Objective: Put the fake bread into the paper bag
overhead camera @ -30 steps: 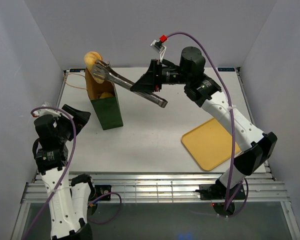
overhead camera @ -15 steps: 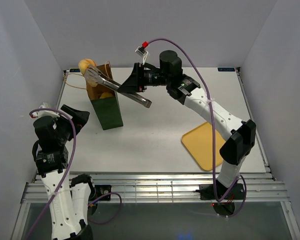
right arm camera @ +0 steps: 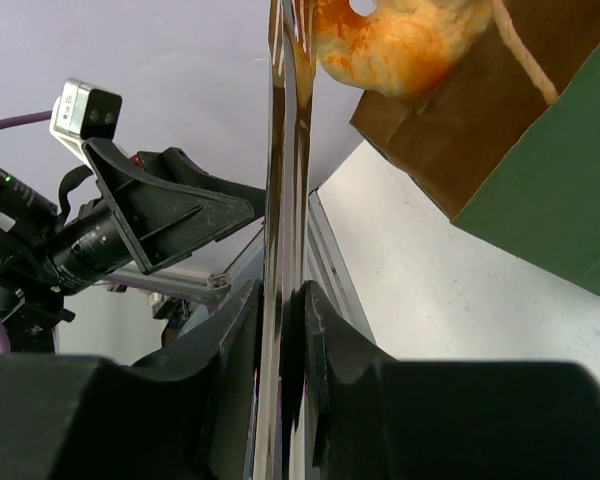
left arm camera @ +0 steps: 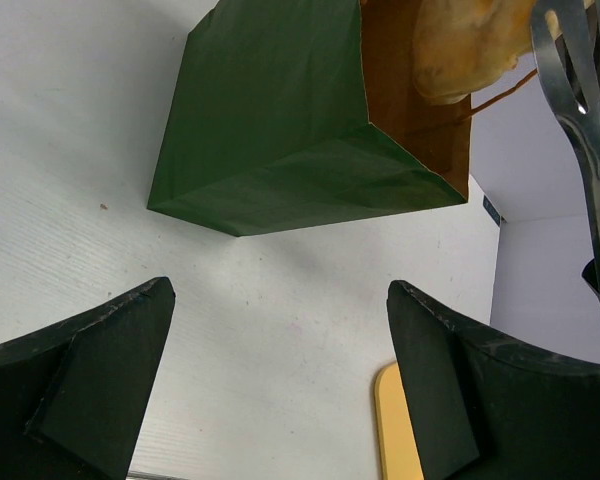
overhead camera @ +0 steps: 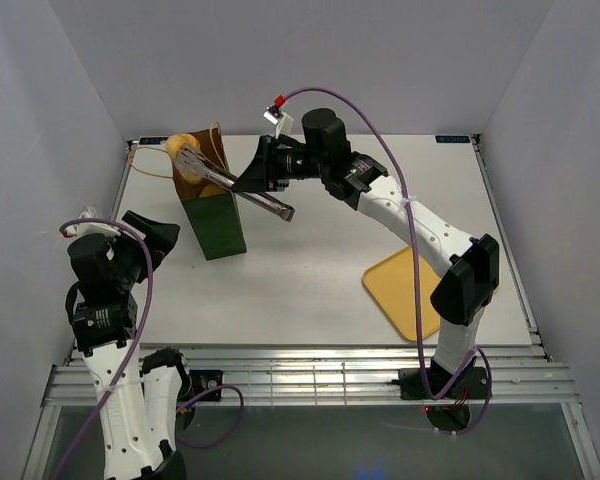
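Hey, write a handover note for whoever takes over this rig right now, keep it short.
Left gripper: open, holding nothing, beside the paper bag.
Right gripper: shut on the tongs, which clamp a bread bun.
Bun: at the bag's open mouth, not released.
Done: bun picked up and brought to the bag.
To do: open the tongs so it drops in. The bag already has something yellow in it, likely another bun.

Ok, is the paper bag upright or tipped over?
Upright: the paper bag stands on its base, mouth facing up.
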Action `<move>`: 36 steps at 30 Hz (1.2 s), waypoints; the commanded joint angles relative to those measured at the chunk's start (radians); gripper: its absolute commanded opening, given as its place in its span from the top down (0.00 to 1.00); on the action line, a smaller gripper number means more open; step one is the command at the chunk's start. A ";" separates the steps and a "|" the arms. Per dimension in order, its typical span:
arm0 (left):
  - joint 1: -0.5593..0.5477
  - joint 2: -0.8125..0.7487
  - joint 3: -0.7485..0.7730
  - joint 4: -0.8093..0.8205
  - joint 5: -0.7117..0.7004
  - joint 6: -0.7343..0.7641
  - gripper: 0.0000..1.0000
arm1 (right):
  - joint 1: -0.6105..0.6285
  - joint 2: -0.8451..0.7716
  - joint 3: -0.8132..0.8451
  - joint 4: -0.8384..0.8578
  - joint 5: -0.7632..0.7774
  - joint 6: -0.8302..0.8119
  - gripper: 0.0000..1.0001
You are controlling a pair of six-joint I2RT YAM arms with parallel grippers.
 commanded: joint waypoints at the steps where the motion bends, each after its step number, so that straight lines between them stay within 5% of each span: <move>1: -0.003 -0.007 0.003 0.011 0.011 0.011 0.02 | 0.004 0.006 0.066 0.027 0.026 -0.024 0.85; 29: -0.001 -0.004 -0.009 0.005 0.009 0.008 0.02 | 0.043 0.175 0.264 -0.189 0.265 -0.215 0.72; 36: -0.001 -0.010 -0.017 0.007 0.006 0.008 0.02 | 0.041 0.198 0.303 -0.195 0.277 -0.240 0.60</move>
